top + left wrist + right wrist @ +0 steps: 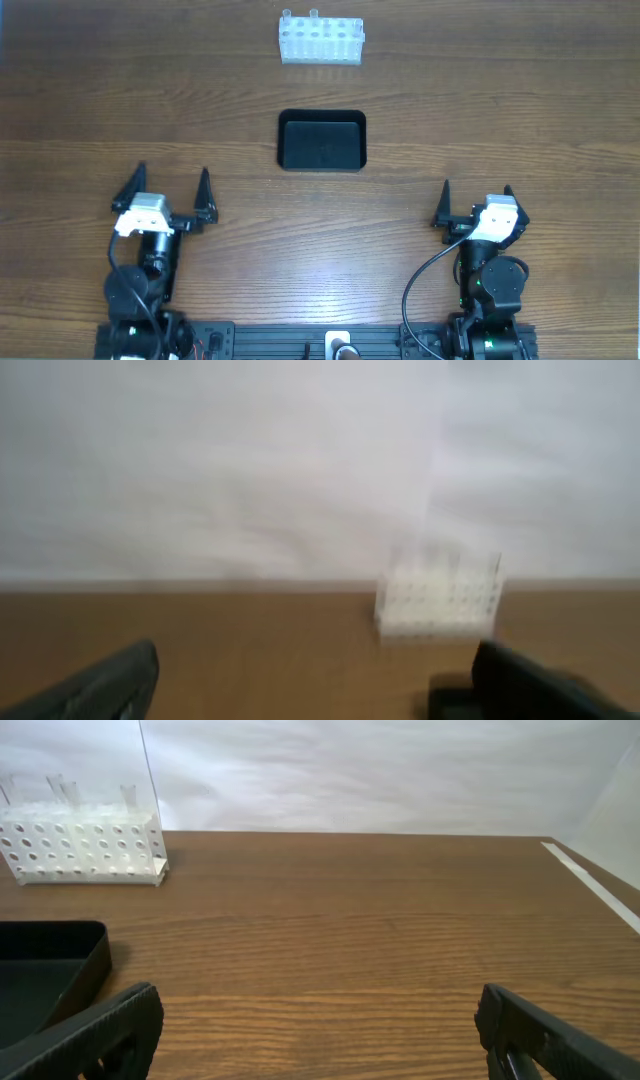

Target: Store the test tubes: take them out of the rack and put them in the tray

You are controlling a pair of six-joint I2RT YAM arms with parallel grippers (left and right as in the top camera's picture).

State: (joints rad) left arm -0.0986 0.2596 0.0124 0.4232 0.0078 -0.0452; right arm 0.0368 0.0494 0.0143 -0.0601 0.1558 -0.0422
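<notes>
Left gripper spread wide, seemingly empty, right gripper spread wide, holding nothing, both apart from tray

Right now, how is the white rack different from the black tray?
The white plastic rack full of holes holds clear test tubes; the black shallow plastic tray holds nothing. The rack stands tall and farther from the arms; the tray lies low and nearer. Both sit on the wooden table, untouched.
</notes>
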